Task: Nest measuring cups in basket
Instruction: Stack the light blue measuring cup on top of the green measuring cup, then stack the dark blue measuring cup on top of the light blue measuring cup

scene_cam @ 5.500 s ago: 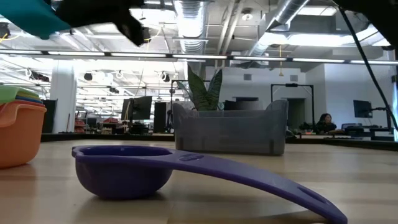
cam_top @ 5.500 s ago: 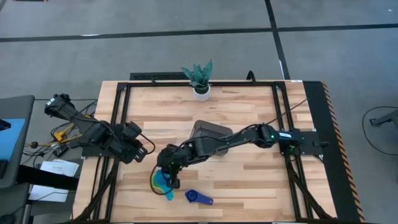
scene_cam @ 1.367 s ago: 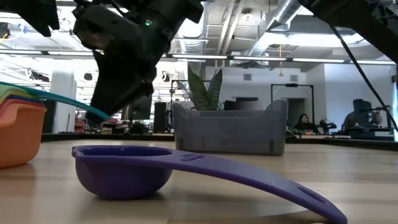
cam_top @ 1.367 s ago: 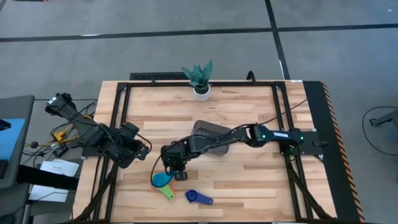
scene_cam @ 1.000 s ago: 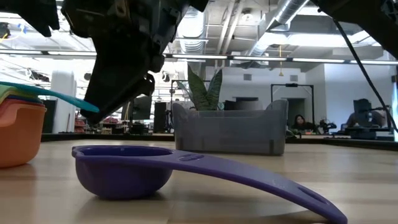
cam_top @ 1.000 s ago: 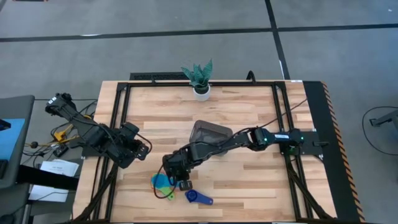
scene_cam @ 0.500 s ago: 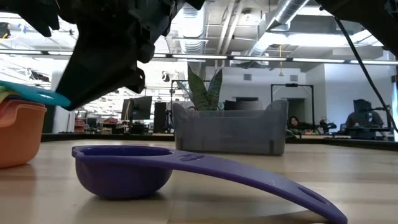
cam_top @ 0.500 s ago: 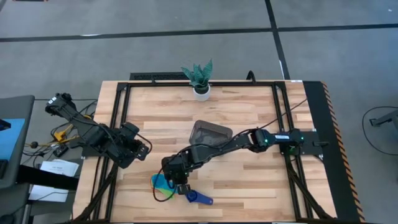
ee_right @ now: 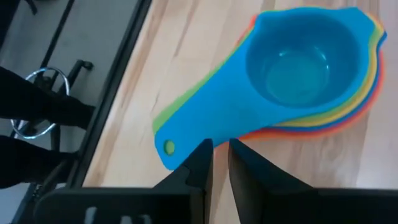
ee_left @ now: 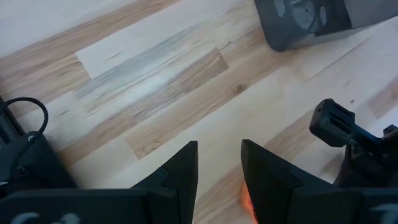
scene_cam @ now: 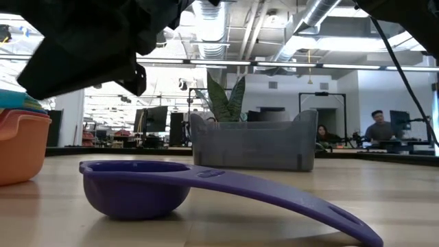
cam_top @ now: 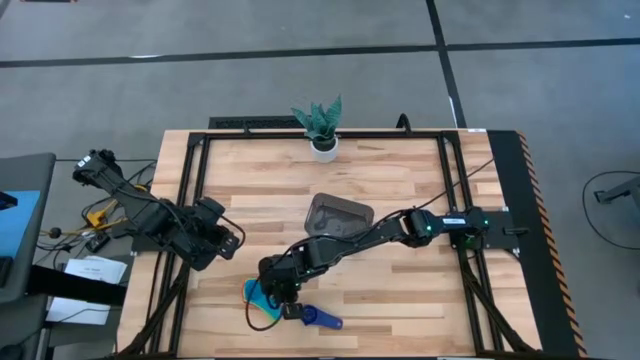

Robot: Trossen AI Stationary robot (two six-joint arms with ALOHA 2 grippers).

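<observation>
Over the front left of the tabletop [cam_top: 400, 290]: the right arm reaches across from its own side, and the right fingers [ee_right: 216, 155] hang low above the wood.
Right fingers: nearly together, with only a narrow slit between them. Bare wood shows through the slit and nothing is held.
Stack [ee_right: 348, 106]: six cups nested just ahead of the right fingers, with orange, red, yellow and green rims fanning out under the top one.
Light blue cup [ee_right: 292, 68]: on top of the stack, bowl up and empty. Its flat handle runs back toward the right fingers, and the rounded end lies just beside one fingertip (whether they touch I cannot tell).
Dark blue cup [cam_top: 320, 318]: alone on the wood, just to the side of the right fingers and apart from the stack. In the low view it sits bowl down-side on the wood, with its long handle sloping to the tabletop.
Basket [cam_top: 338, 213]: well behind the right fingers, under that arm's forearm near mid-table. It sits upright, and no cup shows in it.
Left fingers [ee_left: 217, 165]: parked at the left edge of the tabletop, well apart from the stack. They stand partly open over bare wood and grip nothing, and the basket shows far ahead of them.
Plant [cam_top: 320, 128]: at the far edge, beyond the basket and far from both pairs of fingers.
Room behind: people [scene_cam: 376, 127] sit at desks beyond the tabletop in the low view.
</observation>
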